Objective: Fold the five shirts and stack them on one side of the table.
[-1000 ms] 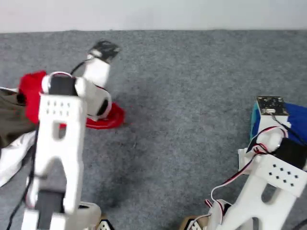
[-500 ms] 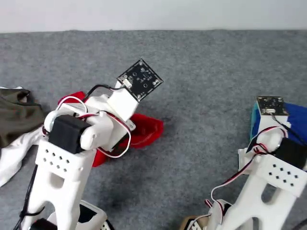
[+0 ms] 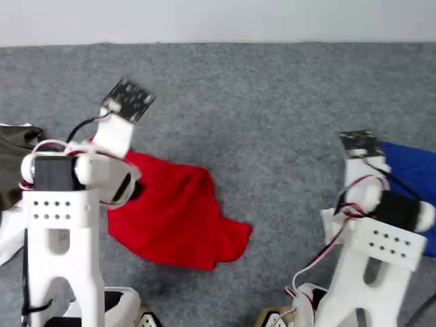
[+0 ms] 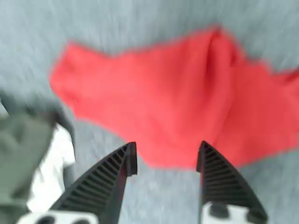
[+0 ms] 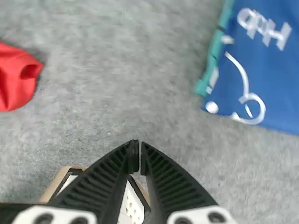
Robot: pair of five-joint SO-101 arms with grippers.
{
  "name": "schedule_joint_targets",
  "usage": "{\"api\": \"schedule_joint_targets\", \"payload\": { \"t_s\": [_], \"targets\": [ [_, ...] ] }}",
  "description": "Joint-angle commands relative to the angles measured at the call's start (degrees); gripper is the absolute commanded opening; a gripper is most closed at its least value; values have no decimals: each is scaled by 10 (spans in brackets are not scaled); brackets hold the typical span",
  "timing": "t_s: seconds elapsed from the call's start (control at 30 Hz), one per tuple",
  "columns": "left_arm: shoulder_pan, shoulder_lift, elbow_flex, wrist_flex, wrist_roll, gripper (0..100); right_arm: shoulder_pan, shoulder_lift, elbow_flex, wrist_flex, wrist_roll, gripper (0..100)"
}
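A red shirt lies crumpled on the grey table, left of the middle; it also shows as the red shirt in the left wrist view and a red sleeve in the right wrist view. My left gripper hangs open just above the red shirt's edge, holding nothing. An olive shirt and a white shirt lie at the table's left edge. A folded blue shirt on a teal one sits at the right edge. My right gripper is shut over bare table beside that stack.
The grey felt table has open room in its middle and far half. A pale wall runs along the far edge. Both arm bases stand at the near edge.
The left arm dragged the red shirt from the left pile toward the middle, let it go and swung back left. The right arm shifted slightly left.
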Motion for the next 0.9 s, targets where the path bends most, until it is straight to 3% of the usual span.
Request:
{"api": "schedule_joint_targets", "payload": {
  "t_s": [0.0,0.17,0.33,0.47,0.87],
  "targets": [
    [-72,-16,102,-19,-77,192,-103,-7,-4,22,-4,9],
    [-87,-14,236,-100,-101,189,-222,-6,-4,17,-4,9],
    [-45,-14,293,-127,-91,228,-251,-5,-4,1,-4,9],
    [17,-14,322,-149,-43,247,-252,-5,13,1,-4,9],
    [252,-13,356,-202,-10,250,-249,-6,44,2,-4,9]
  ]
}}
